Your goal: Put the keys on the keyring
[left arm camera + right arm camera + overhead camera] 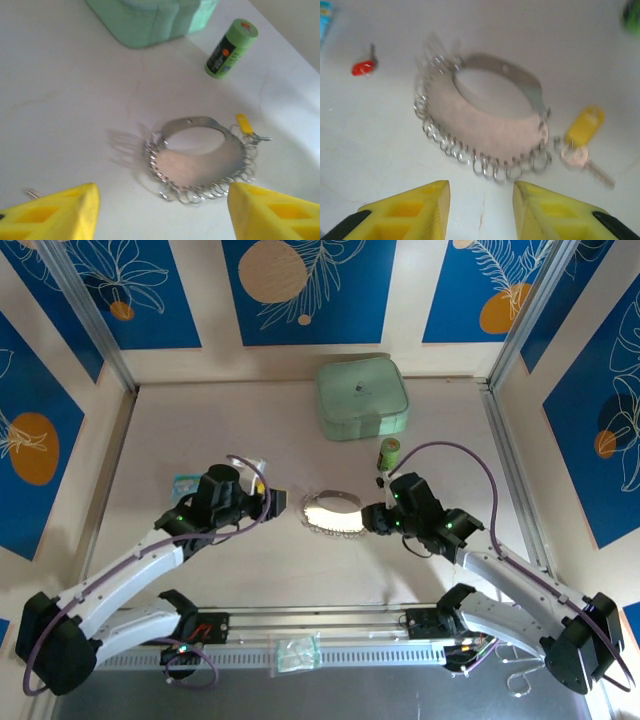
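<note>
The keyring [333, 512], a silvery oval band edged with small wire loops, lies mid-table between both grippers. In the right wrist view the keyring [490, 132] has the yellow-headed key [585, 126] lying at its right end; whether that key is hooked on I cannot tell. The red-headed key [364, 66] lies loose on the table to the ring's far left. My right gripper [481, 210] is open just short of the ring's loops. From the left wrist, the keyring [200, 165] and yellow key [243, 123] sit ahead of my open left gripper [162, 215].
A pale green square case [362, 398] sits at the back of the table, with a green cylinder [388, 453] lying in front of it. A teal item [186, 483] lies left of my left gripper [285, 505]. A small plastic bag [297, 652] rests on the front rail.
</note>
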### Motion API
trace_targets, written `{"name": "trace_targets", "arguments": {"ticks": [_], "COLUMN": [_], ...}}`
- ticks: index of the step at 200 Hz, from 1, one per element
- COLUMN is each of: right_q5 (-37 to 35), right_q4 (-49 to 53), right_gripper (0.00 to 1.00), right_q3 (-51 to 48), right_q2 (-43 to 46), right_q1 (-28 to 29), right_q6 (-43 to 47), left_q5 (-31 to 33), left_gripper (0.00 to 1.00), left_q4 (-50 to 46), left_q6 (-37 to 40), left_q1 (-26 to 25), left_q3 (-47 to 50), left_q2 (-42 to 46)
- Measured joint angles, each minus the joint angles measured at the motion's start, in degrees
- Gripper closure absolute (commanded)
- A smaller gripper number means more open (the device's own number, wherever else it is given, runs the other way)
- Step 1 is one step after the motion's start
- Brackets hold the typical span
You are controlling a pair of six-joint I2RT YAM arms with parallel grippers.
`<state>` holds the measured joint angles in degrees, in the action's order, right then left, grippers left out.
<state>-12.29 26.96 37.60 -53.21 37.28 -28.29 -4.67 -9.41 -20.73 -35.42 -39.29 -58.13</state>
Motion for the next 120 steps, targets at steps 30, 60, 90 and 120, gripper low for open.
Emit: {"name": "trace_targets", "arguments": {"ticks": [30, 60, 90, 120], "right_q5": [2.45, 4.00, 4.59, 4.87], "right_q4": [2.29, 2.95, 3.69, 4.13], "right_gripper": [0.64, 0.64, 0.64, 0.64], "right_q3": [-0.68, -0.66, -0.66, -0.79], "right_q2": [-0.48, -1.07, -0.96, 0.42], "right_q1": [0.00, -0.52, -1.95, -3.21], "right_q6": [-6.82, -8.20, -8.20, -8.20], "left_q5": [-3.28, -1.70, 2.93, 7.08], "left_gripper": [0.45, 0.51, 0.52, 0.57], "left_q4": [0.90, 0.04, -5.90, -9.70], "left_q6": [-5.22, -7.39, -7.30, -6.95], "left_q1": [-2.36, -8.96, -13.79, -16.87], "left_q3": [0.66, -0.48, -8.76, -16.52], "left_q2": [-7.52, -15.28, -25.83, -33.92]}}
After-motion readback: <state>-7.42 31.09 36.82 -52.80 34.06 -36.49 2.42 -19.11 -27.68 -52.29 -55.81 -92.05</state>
